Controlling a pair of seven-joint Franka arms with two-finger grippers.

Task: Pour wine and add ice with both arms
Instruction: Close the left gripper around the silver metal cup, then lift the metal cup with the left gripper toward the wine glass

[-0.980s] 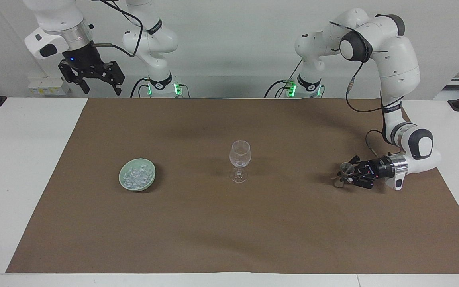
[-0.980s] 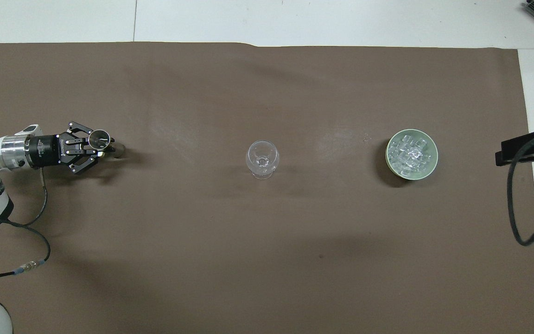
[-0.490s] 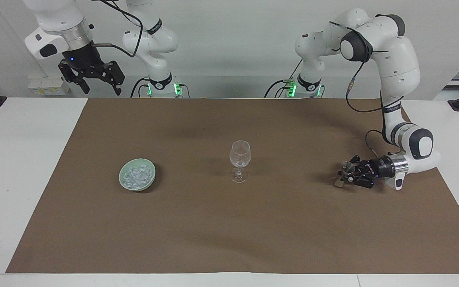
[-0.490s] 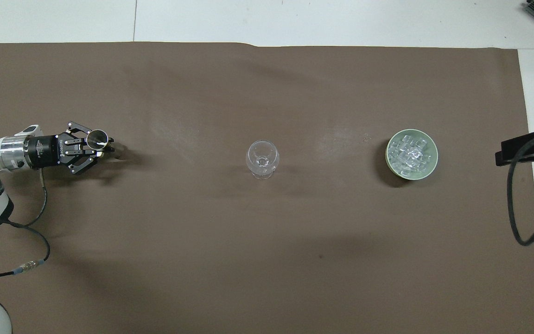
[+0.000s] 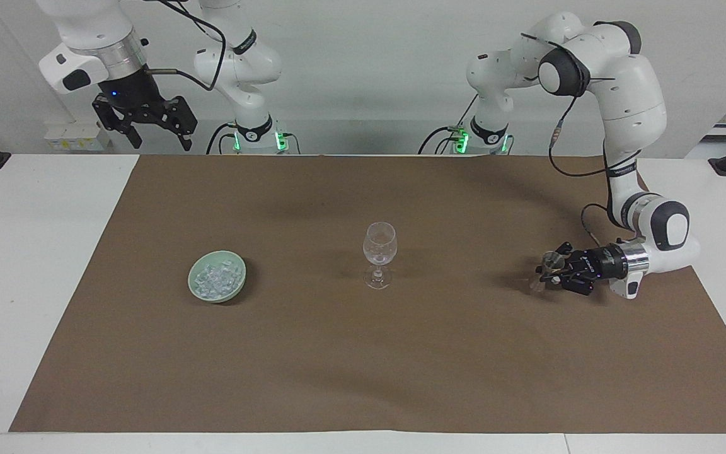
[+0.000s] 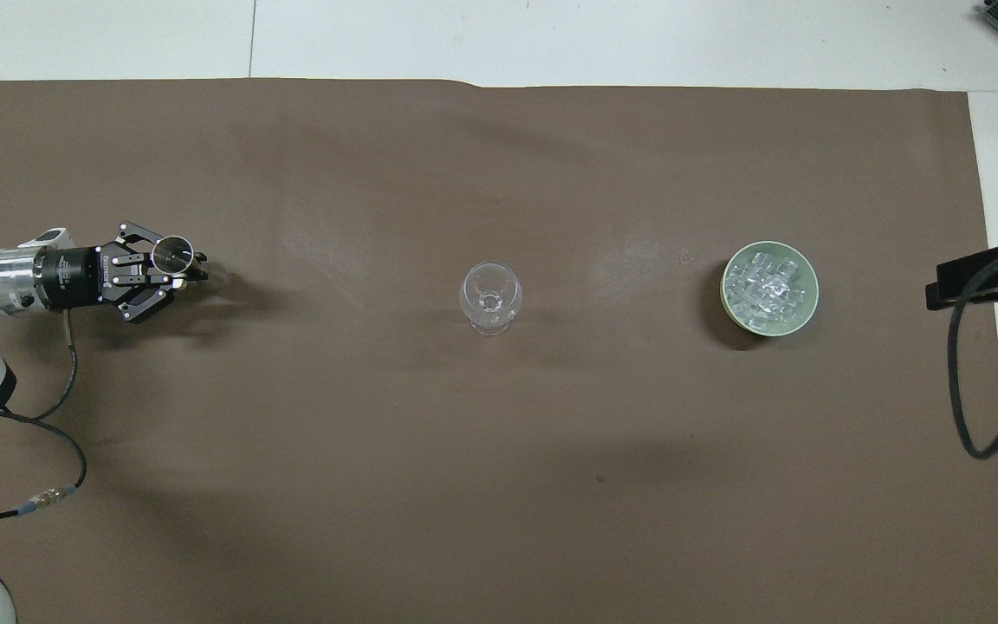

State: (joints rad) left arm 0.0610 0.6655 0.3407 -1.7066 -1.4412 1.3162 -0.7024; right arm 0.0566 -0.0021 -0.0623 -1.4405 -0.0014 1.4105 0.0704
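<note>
My left gripper (image 5: 548, 271) (image 6: 190, 267) lies level just above the brown mat at the left arm's end of the table. It is shut on a small metal measuring cup (image 5: 551, 260) (image 6: 174, 253), whose round mouth faces up. No wine shows, and what the cup holds is hidden. An empty clear stemmed glass (image 5: 379, 251) (image 6: 490, 295) stands upright mid-mat. The ice (image 5: 215, 277) (image 6: 767, 286) is heaped in a pale green bowl (image 5: 194, 285) (image 6: 813, 292) toward the right arm's end. My right gripper (image 5: 158, 142) hangs high and open over the right arm's end of the mat, where that arm waits.
A brown mat (image 5: 363, 366) (image 6: 499, 485) covers most of the white table (image 5: 23, 252). A black cable (image 6: 48, 416) hangs above the mat beside the left arm. A black cable (image 6: 962, 390) loops down at the right arm's end.
My left gripper has risen slightly with the metal cup. The right arm, glass and bowl have stayed put.
</note>
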